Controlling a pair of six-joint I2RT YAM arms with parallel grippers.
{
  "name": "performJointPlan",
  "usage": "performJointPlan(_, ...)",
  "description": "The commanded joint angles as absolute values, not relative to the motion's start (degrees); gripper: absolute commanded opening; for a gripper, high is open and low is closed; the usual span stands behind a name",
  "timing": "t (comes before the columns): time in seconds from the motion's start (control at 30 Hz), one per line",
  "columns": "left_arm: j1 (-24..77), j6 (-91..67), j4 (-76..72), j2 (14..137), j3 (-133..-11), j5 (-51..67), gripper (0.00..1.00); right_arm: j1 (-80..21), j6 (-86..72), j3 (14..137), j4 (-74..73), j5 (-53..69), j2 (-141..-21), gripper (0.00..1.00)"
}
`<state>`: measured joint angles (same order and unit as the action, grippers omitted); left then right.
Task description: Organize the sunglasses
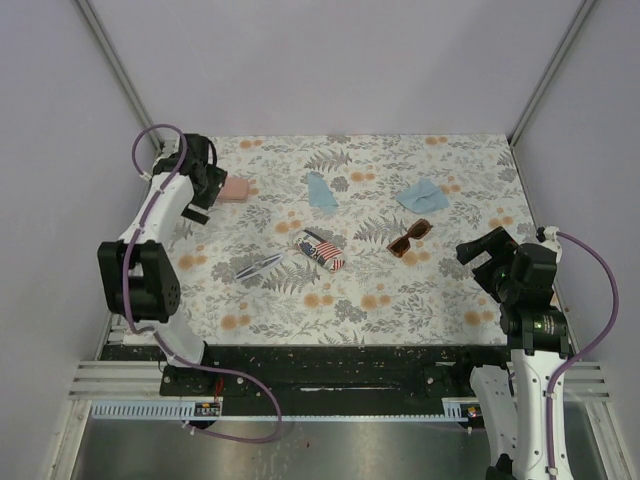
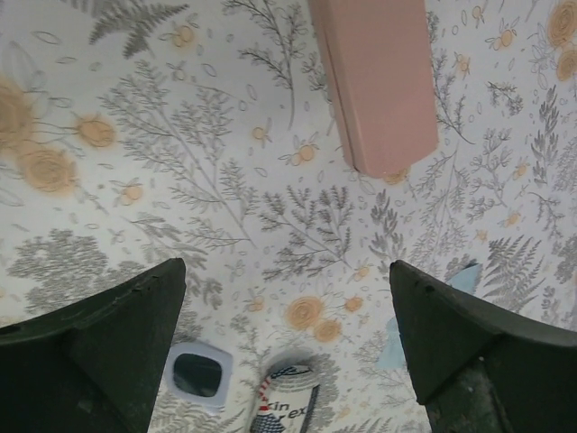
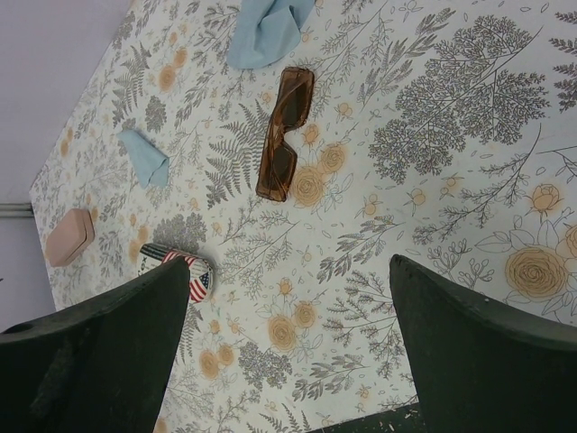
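The left gripper (image 2: pixel 287 266) hangs over the table's (image 1: pixel 470 290) far-left corner with its jaws spread wide and nothing between them. The pink case (image 1: pixel 236 189) lies just beside it. The slim silvery pair of sunglasses (image 1: pixel 259 266) lies at a slant left of the table's middle, well apart from that gripper. Just right of it is the flag-printed case (image 1: pixel 322 249). In the left wrist view the case carries dark print cut off by the frame's edge, with only the letters "in" and "ex" legible. A folded blue cloth (image 1: pixel 321 190) lies beyond the case, toward the far edge.

The reddish-brown sunglasses (image 1: pixel 409 239) lie diagonally right of the middle, between the flag case and the right gripper (image 3: pixel 290 263). Only bare tabletop separates them from it. A second blue cloth (image 1: pixel 422 196) lies near the pair on its far side. The right gripper hovers by the right edge, its fingers wide apart and empty.
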<state>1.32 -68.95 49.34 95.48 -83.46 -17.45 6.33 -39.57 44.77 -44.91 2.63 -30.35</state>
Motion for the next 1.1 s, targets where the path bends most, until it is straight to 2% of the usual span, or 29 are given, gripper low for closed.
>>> performJointPlan(0.0, 0.18, -75.66, 48.96, 103.78, -91.30, -10.38, 0.99, 6.24, -39.90, 44.74, -44.30, 2.73, -29.79, 0.99)
performJointPlan(0.3, 0.09, -80.68, 53.61, 121.10, -108.97, -8.53, 0.99, 6.24, -39.99, 44.65, -44.30, 2.37, -30.24, 1.00)
performJointPlan(0.4, -1.22, -81.56, 51.50, 124.62, -111.17, -5.46, 0.99, 6.24, -39.90, 44.39, -44.38, 2.29, -30.59, 0.99)
performJointPlan(1.07, -3.86, -89.21, 50.98, 137.46, -119.62, -3.96, 0.99, 6.24, -39.38, 44.65, -44.21, 2.20, -32.43, 0.99)
